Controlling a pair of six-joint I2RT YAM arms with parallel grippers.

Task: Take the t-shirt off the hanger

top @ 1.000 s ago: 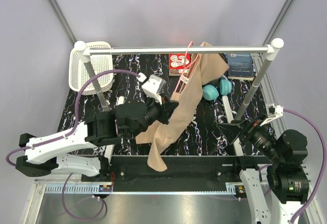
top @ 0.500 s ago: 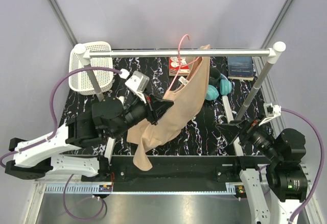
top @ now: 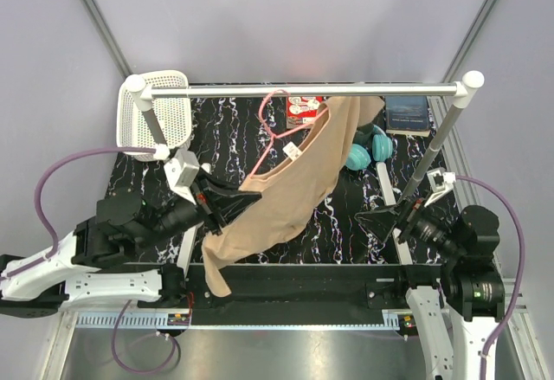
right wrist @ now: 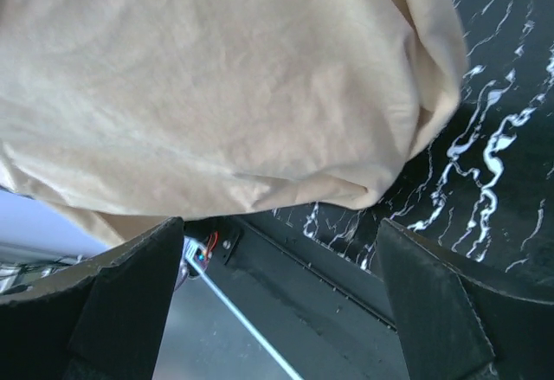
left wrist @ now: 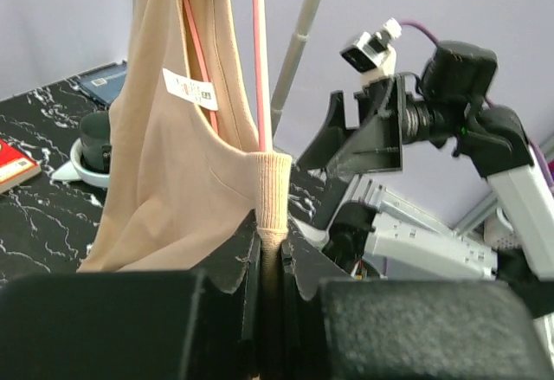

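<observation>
The tan t-shirt (top: 294, 194) hangs stretched from near the rail down toward the left arm. The pink wire hanger (top: 266, 159) is off the rail, tilted left, its lower part still inside the shirt's neck. My left gripper (top: 227, 211) is shut on a ribbed edge of the t-shirt (left wrist: 273, 190); in the left wrist view its jaws (left wrist: 273, 243) pinch that edge, and the hanger wire (left wrist: 258, 51) rises straight above. My right gripper (top: 378, 222) is open and empty at the right. In the right wrist view it (right wrist: 277, 306) sits below the shirt (right wrist: 216, 86).
The white-capped metal rail (top: 303, 90) spans the back on two slanted posts. A white basket (top: 164, 103) stands at the back left. A red box (top: 303, 112), teal headphones (top: 368, 151) and a blue book (top: 407, 112) lie beneath the rail.
My left arm has pulled back toward the near left with the shirt. The hanger's hook has come off the rail and swung left and down.
</observation>
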